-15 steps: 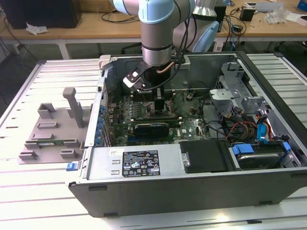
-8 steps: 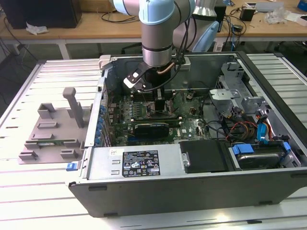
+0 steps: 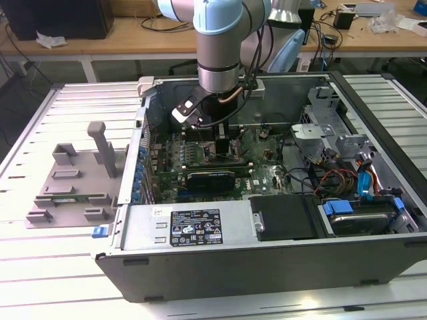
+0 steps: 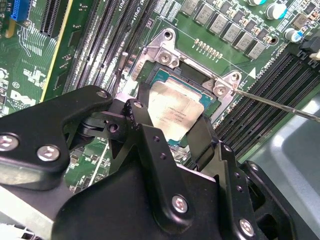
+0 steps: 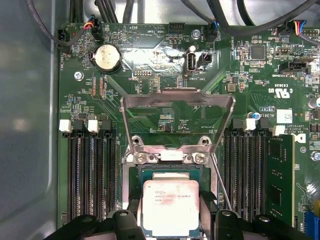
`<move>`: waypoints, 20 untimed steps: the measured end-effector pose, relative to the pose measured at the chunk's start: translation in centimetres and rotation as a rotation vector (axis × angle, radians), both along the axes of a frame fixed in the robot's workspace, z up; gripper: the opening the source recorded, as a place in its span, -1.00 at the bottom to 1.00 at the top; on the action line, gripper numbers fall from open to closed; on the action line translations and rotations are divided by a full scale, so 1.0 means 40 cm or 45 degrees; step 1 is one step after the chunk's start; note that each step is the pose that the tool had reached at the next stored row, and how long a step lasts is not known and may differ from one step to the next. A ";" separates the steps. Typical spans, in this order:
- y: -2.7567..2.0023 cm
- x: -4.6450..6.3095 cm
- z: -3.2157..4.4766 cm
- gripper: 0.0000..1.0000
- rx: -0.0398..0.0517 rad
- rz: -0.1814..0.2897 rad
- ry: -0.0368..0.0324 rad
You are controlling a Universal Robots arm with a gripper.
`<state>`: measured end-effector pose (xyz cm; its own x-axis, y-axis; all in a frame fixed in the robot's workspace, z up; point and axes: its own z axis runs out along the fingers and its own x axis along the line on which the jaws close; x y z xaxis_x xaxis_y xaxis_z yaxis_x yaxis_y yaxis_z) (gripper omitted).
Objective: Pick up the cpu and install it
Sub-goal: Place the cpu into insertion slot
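The cpu (image 5: 171, 207) sits directly over the socket (image 5: 165, 172) on the green motherboard (image 5: 165, 75), silver top facing the cameras. In both wrist views its outline lines up with the socket opening; whether it is fully seated cannot be told. The gripper (image 5: 171, 216) is clenched on the cpu (image 4: 176, 114): 2 black fingers (image 5: 208, 212) press against 2 opposite edges of the chip.

The metal retention frame (image 5: 177, 100) is swung open away from the socket and hinges at 2 screws (image 5: 141, 157). A thin metal lever (image 4: 280, 106) runs out from beside the frame. Black memory slots (image 5: 92, 172) flank the socket on both sides. A round coin battery (image 5: 107, 56) sits on the board beyond the open frame.

In the exterior view, the arm (image 3: 217, 47) reaches down into the open computer case (image 3: 267, 267), with the gripper (image 3: 220, 137) low over the board. A long black card (image 3: 210, 179) lies just beside it. A grey tray (image 3: 73, 180) with upright posts rests on the slatted table (image 3: 40, 267), at the exterior view's left of the case.
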<state>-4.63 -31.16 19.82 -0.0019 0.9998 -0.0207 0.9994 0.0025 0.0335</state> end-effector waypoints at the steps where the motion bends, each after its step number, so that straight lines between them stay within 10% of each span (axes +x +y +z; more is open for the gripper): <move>1: 0.000 0.000 0.000 0.11 0.000 0.000 0.0000; 20: -0.002 0.000 0.005 0.23 0.000 0.000 -0.0001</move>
<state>-4.63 -31.23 20.03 -0.0018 0.9998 -0.0207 0.9994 0.0025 0.0336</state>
